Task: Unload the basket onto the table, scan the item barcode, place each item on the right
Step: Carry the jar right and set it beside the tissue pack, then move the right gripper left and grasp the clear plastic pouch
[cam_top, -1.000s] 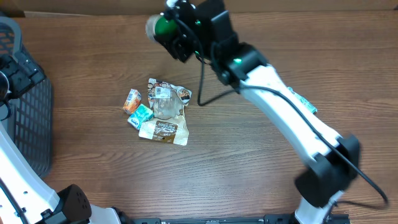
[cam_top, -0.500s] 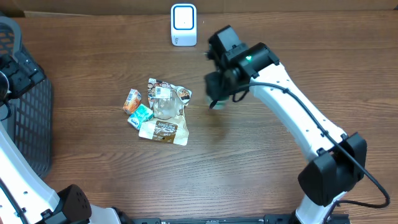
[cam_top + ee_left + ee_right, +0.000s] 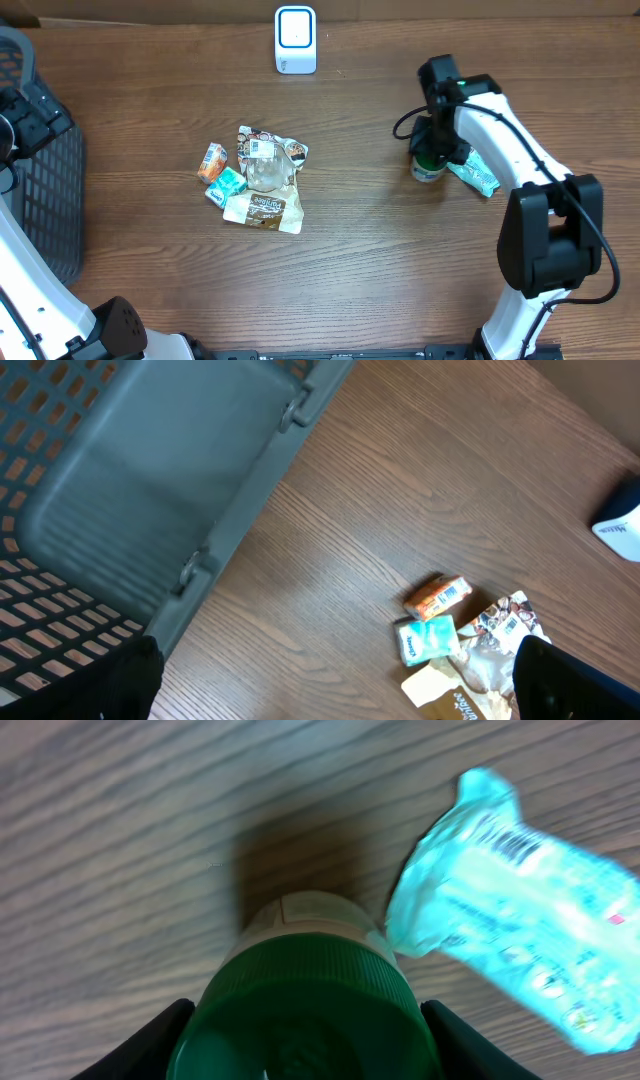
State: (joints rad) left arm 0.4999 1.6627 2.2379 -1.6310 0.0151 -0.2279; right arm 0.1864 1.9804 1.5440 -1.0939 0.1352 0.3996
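Observation:
A green-lidded jar [image 3: 428, 168] stands upright at the table's right side, and my right gripper [image 3: 436, 148] is shut on it from above. In the right wrist view both fingers [image 3: 152, 1042] press the sides of the green lid [image 3: 305, 1005]. Whether the jar's base touches the wood I cannot tell. The white barcode scanner [image 3: 295, 40] stands at the far edge, well to the jar's left. My left gripper [image 3: 330, 695] is open and holds nothing, hovering beside the basket [image 3: 130, 490].
A teal packet [image 3: 473, 176] lies right against the jar. A pile of small items [image 3: 255, 180] sits left of centre: an orange pack [image 3: 438, 596], a teal tissue pack [image 3: 430, 640] and snack bags. The dark basket [image 3: 45, 200] fills the left edge.
My right arm has carried the jar from in front of the scanner down and rightward to the table beside the teal packet. The left arm has not moved.

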